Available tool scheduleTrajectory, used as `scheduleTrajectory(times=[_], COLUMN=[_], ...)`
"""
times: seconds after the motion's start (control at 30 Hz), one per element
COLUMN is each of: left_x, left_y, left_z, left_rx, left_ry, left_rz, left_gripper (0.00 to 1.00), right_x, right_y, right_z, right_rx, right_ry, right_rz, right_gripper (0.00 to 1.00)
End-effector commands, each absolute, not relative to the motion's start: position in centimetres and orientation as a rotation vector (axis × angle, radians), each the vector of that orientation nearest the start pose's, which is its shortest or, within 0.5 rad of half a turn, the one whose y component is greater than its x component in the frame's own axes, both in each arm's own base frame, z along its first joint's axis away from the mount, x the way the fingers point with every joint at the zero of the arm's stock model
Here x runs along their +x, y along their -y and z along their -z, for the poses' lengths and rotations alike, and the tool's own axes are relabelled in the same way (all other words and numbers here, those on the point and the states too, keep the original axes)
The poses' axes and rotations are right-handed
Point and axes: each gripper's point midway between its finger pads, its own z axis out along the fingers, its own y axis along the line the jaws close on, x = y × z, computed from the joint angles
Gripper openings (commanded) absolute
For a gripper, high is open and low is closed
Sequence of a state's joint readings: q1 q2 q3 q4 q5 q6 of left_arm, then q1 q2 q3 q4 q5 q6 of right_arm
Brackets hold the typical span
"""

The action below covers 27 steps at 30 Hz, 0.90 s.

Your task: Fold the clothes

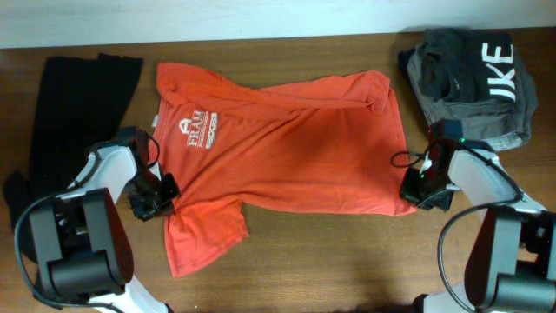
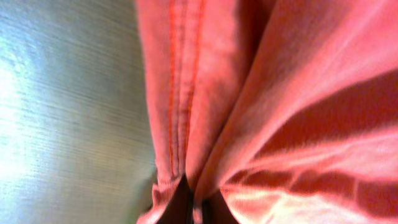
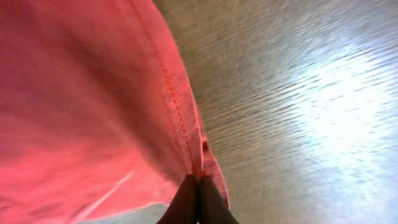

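The orange-red T-shirt (image 1: 287,148) lies spread across the middle of the wooden worktop (image 1: 347,261). Its neck end points to 9 o'clock and its bottom hem to 3 o'clock. The white chest lettering (image 1: 198,130) sits toward the 9 o'clock side. One short sleeve (image 1: 204,235) hangs out toward 7 o'clock, and a ridge of bunched cloth runs along the 12 o'clock edge.

The left gripper (image 1: 162,193) is at the shirt's 8 o'clock edge, where that sleeve meets the body. Its jaws are clenched on the orange-red cloth; the left wrist view shows a double-stitched seam (image 2: 177,93) running down into the closed fingertips.

The right gripper (image 1: 415,189) is at the shirt's 4 o'clock corner. Its jaws are pinched tight on the stitched hem (image 3: 180,118), with bare wood just beside it in the right wrist view.

A long black garment (image 1: 74,104) lies at 9 to 10 o'clock, apart from the T-shirt. A crumpled dark grey garment with white letters (image 1: 473,78) lies at 2 o'clock, just beyond the shirt's far corner.
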<state>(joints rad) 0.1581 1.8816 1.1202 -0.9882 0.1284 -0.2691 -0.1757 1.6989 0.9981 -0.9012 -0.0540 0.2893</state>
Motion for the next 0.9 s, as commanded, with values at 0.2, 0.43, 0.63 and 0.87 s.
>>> scheduleTrajectory(times=[0.2, 0.43, 0.63, 0.87], left_x=[26.5, 26.1, 26.2, 26.2], left_y=[-4.2, -6.6, -7.8, -7.7], left_z=[-2.2, -4.2, -5.3, -5.3], left_rx=[-0.577, -0.661, -0.733, -0.734], left_ry=[-3.354, -3.290, -3.225, -3.226], left_rz=[-0.007, -0.075, -0.065, -0.051], left_gripper=[0.00, 0.00, 0.00, 0.01], right_x=[28.1, 25.9, 25.1, 24.2], right_y=[4.5, 6.9, 8.5, 8.4], right_z=[-6.8, -8.5, -9.5, -9.5], right_rx=[0.748, 0.905, 1.013, 1.035], right_ry=[-2.980, -2.938, -2.876, -2.904], right_rz=[-0.086, -0.082, -0.112, -0.113], right_gripper=[0.04, 0.04, 0.04, 0.04])
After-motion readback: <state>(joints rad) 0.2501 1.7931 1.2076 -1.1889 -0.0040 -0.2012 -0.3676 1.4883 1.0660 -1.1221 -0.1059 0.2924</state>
